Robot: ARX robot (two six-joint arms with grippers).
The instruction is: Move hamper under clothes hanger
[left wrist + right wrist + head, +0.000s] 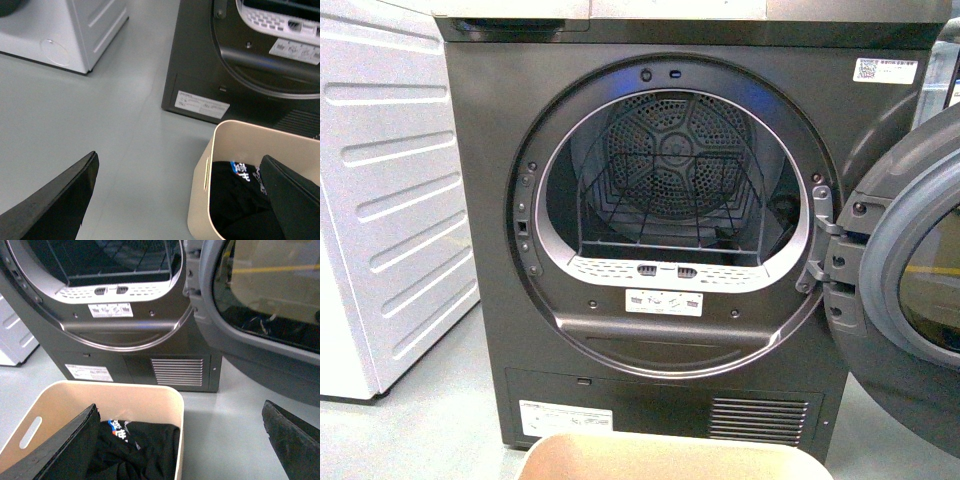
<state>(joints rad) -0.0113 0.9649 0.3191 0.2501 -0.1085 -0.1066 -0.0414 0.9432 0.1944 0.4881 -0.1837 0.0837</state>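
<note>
straddling the beige hamper (199, 200), left gripper (180, 156) and right gripper (180, 405) both gape wide, empty, one wall between each set of jaws; dark clothes (142, 450) inside.

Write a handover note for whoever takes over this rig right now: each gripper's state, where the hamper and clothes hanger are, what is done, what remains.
Left gripper: jaws open, holding nothing.
Right gripper: jaws open, holding nothing.
Hamper: on the floor in front of the open dryer, dark clothes inside, not gripped.
Clothes hanger: in no view.
Done: nothing that shows.
Left: grasp the hamper, find the hanger, set the hamper under it.
</note>
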